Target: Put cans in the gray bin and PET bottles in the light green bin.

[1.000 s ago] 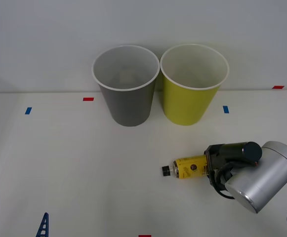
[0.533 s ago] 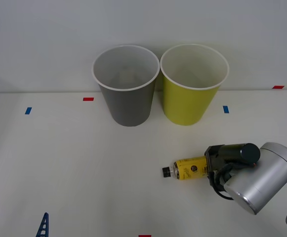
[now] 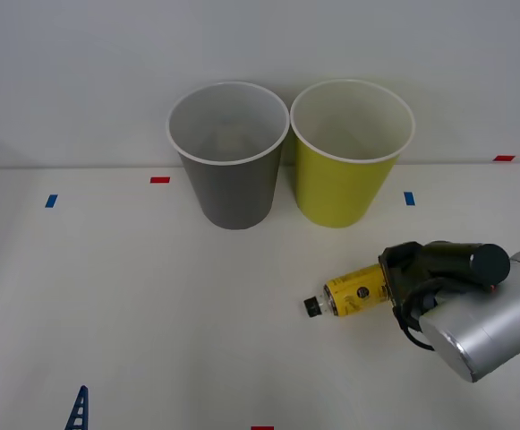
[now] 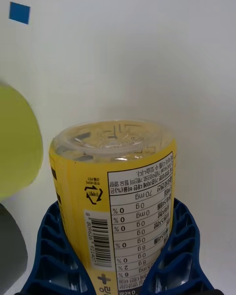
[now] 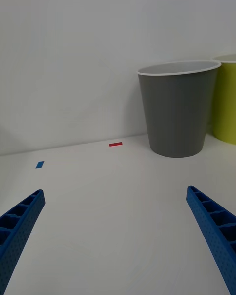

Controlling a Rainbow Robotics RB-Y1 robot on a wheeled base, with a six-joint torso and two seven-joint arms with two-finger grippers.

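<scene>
The right gripper [image 4: 115, 268] is clamping its blue ribbed fingers [image 4: 54, 246] around the small clear plastic PET bottle with the bright yellow label and black screw cap [image 3: 353, 291], gripping it low on the body so the cap end is pointing away toward the middle of the white counter [image 3: 125, 296]. The bottle is sitting tilted, cap end lower and close to the counter; whether it is touching the surface is unclear. It is lying in front of the yellow-green tapered light green bin with the white rim [image 3: 349, 148], which is probably why the arm is working from this side: the lift to that bin looks short. The dark gray tapered bin with the white rim [image 3: 230, 152] is standing just beside it, their rims nearly touching. The left gripper [image 5: 115, 236] is waiting high over bare counter, its fingers spread wide and holding nothing.
</scene>
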